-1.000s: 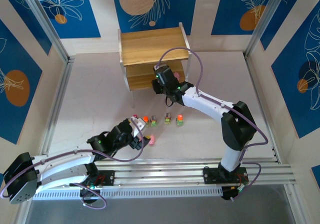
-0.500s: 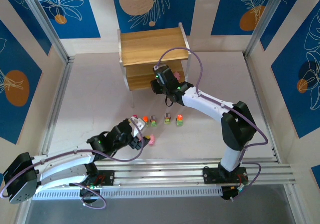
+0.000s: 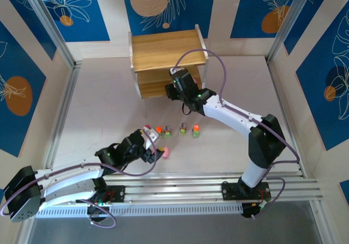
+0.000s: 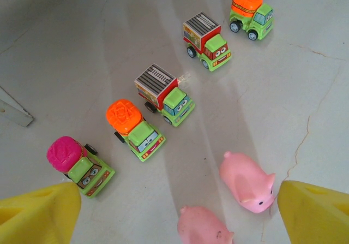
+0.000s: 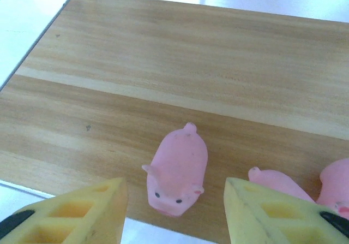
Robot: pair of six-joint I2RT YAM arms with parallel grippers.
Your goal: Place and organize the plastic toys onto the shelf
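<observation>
On the shelf, my right gripper reaches in at the lower board. A pink pig toy stands there between its yellow fingers, with a gap on each side; this gripper is open. Two more pink pigs stand to its right on the board. My left gripper hovers open over the table above two pink pigs, touching neither. Several green toy trucks with pink, orange or grey tops stand in a row just beyond.
A white shelf leg stands on the table left of the truck row. Patterned blue walls and metal posts close in the table. A rail runs along the near edge by both arm bases.
My right gripper has opened wider, leaving the pig standing free on the lower board, and its arm has shifted slightly right. The left arm has not moved.
</observation>
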